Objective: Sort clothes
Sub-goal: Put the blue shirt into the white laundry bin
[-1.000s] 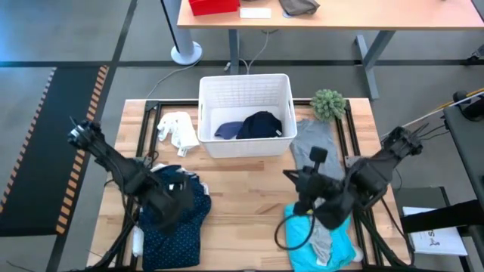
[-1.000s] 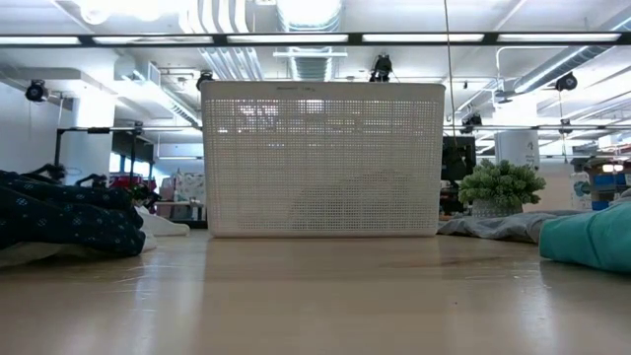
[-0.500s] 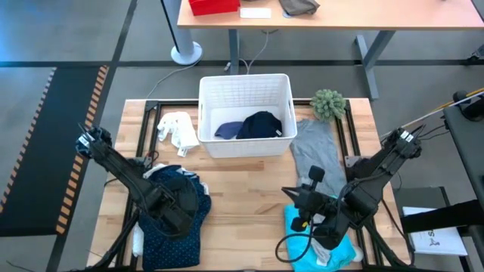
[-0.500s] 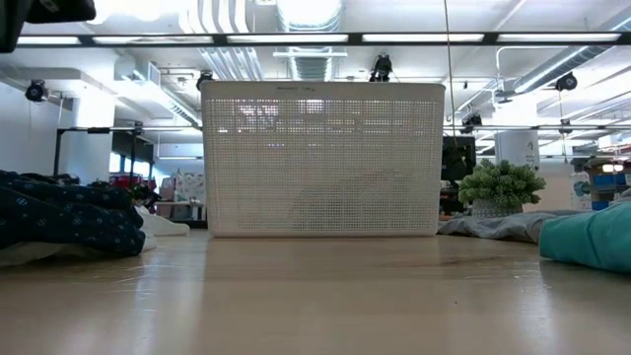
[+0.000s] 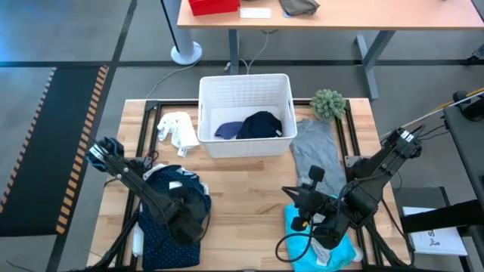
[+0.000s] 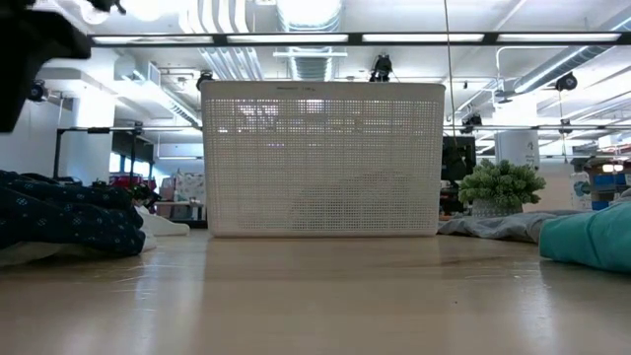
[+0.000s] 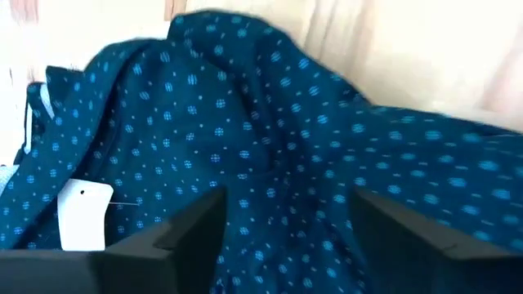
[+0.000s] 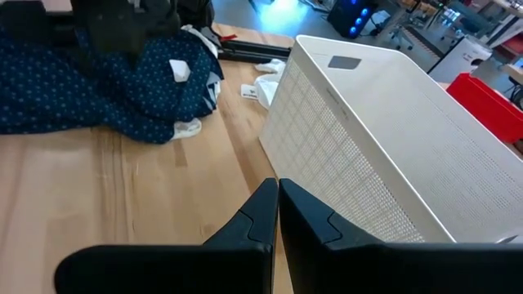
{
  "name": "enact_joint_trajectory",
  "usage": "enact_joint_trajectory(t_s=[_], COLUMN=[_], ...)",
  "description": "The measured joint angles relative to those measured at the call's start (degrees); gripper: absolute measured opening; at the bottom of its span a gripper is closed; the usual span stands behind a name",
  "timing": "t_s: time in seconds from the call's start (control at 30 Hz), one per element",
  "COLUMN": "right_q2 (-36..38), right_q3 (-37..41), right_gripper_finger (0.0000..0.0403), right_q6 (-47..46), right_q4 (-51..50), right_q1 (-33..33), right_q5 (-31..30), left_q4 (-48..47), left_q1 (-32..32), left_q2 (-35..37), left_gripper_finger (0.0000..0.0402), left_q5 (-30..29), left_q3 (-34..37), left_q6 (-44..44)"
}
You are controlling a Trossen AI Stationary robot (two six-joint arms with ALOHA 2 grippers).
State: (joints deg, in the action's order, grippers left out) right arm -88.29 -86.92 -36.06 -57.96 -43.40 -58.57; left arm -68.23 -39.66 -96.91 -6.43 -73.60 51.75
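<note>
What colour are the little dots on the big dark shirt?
Light blue dots on the navy shirt. They show best in the left wrist view, right past the open left gripper.

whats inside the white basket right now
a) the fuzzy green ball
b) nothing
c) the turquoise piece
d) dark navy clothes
d: the high view shows dark navy clothes lying inside the white basket, while the turquoise piece lies on the table near the right arm.

Dotted shirt [image 6: 59, 219] edge-cropped, low view.

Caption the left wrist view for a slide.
Left end effector, fingers apart, hovers over the navy dotted shirt with its white tag showing.
</note>
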Motion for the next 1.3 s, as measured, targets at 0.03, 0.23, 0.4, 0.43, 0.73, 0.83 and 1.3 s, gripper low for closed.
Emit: enact_joint_trajectory(t_s=[0.03, 0.23, 0.4, 0.43, 0.73, 0.83, 1.3], right_q2=[0.00, 0.00, 0.00, 0.00, 0.00, 0.00, 0.00], right_q3=[0.07, 0.50, 0.92, 0.95, 0.99, 0.99, 0.99], right_gripper_finger=[0.0000, 0.0000, 0.0000, 0.0000, 0.0000, 0.0000, 0.0000], right_q6=[0.03, 0.07, 0.07, 0.07, 0.07, 0.07, 0.11], right_q4=[-0.01, -0.06, -0.03, -0.06, -0.02, -0.02, -0.02], right_q1=[0.00, 0.00, 0.02, 0.02, 0.02, 0.02, 0.02], right_q5=[0.00, 0.05, 0.05, 0.05, 0.05, 0.05, 0.01], left_q4=[-0.03, -0.15, 4.56, 6.16, 16.95, 17.68, 14.48], left_q1=[0.00, 0.02, 0.02, 0.00, 0.04, 0.07, 0.05], left_q2=[-0.65, -1.75, -0.62, -0.42, -0.23, -0.32, 4.34], left_gripper_finger=[0.0256, 0.0292, 0.0292, 0.0290, 0.0259, 0.0228, 0.0021], left_q5=[-0.01, 0.08, 1.41, 1.46, 2.55, 2.80, 0.65], left_q3=[0.20, 3.95, 8.61, 9.45, 14.96, 17.30, 14.04], left_q6=[0.19, 2.22, 3.56, 3.75, 5.17, 7.29, 6.85])
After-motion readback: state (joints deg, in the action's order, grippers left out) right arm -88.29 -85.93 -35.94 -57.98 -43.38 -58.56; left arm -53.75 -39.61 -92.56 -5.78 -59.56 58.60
